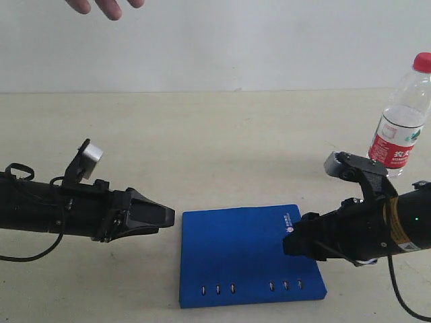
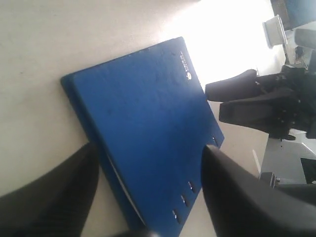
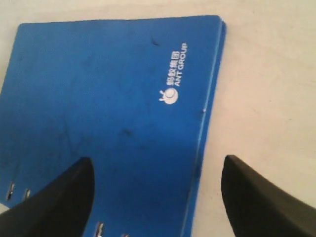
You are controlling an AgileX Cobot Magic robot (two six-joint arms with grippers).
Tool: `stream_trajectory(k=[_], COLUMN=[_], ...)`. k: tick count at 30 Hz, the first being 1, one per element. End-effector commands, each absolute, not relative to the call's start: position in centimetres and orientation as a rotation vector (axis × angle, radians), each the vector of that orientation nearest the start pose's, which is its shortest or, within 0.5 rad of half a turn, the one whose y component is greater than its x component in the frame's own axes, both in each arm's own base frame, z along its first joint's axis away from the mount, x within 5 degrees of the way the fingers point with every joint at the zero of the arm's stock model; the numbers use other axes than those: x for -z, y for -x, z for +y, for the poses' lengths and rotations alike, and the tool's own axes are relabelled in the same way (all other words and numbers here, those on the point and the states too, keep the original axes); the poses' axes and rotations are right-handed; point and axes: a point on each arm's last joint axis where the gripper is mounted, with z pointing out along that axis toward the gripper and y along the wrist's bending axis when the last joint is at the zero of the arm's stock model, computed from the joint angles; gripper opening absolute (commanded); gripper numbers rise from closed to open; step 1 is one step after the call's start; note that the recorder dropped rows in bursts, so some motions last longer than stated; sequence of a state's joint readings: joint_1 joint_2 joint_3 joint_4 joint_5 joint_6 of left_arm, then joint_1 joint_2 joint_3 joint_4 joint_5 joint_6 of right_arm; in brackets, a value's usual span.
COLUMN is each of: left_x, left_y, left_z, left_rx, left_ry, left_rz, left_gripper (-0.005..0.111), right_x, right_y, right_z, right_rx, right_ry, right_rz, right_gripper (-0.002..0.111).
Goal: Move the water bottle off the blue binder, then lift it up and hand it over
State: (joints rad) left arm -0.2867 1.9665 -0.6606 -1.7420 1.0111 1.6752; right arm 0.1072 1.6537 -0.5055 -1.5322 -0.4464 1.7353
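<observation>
The water bottle, clear with a red cap and a red-and-white label, stands upright at the back right, off the binder; my right arm hides its base. The blue binder lies flat in the middle of the table with nothing on it, its slots toward the front edge. My left gripper hovers just off the binder's left edge, open and empty. In the left wrist view its gap frames the binder. My right gripper is open over the binder's right edge, near the white logo.
A person's hand reaches in at the top left of the exterior view. The beige table stretches bare behind the binder. The left wrist view shows the right arm past the binder's far side.
</observation>
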Motion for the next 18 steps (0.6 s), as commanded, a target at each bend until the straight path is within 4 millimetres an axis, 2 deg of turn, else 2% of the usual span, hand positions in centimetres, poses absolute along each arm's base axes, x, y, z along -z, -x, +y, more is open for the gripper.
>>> stream_trajectory(k=[1, 7, 12, 13, 18], left_x=[-10.3, -10.3, -10.3, -10.3, -10.3], left_y=[-24.7, -24.7, -24.7, -24.7, -24.7], left_z=[-15.5, -15.5, -15.5, -15.5, -15.5], left_rx=[1.485, 1.485, 1.485, 1.485, 1.485], left_ry=[-0.507, -0.507, -0.507, -0.507, -0.507], left_rz=[2.378, 2.378, 2.378, 2.378, 2.378], left_gripper=[0.058, 0.058, 0.058, 0.058, 0.058], right_x=[-11.1, -10.9, -12.9, -13.9, -14.0], right_y=[-24.7, -24.4, -23.6, -23.2, -23.3], right_z=[6.4, 9.0, 10.4, 10.9, 10.9], right_rx=[-0.703, -1.152, -1.48, -1.622, -1.62], right_ry=[-0.037, 0.158, 0.335, 0.391, 0.377], right_rz=[2.64, 2.563, 2.349, 2.235, 2.227], right_gripper=[0.065, 0.065, 0.065, 0.065, 0.065])
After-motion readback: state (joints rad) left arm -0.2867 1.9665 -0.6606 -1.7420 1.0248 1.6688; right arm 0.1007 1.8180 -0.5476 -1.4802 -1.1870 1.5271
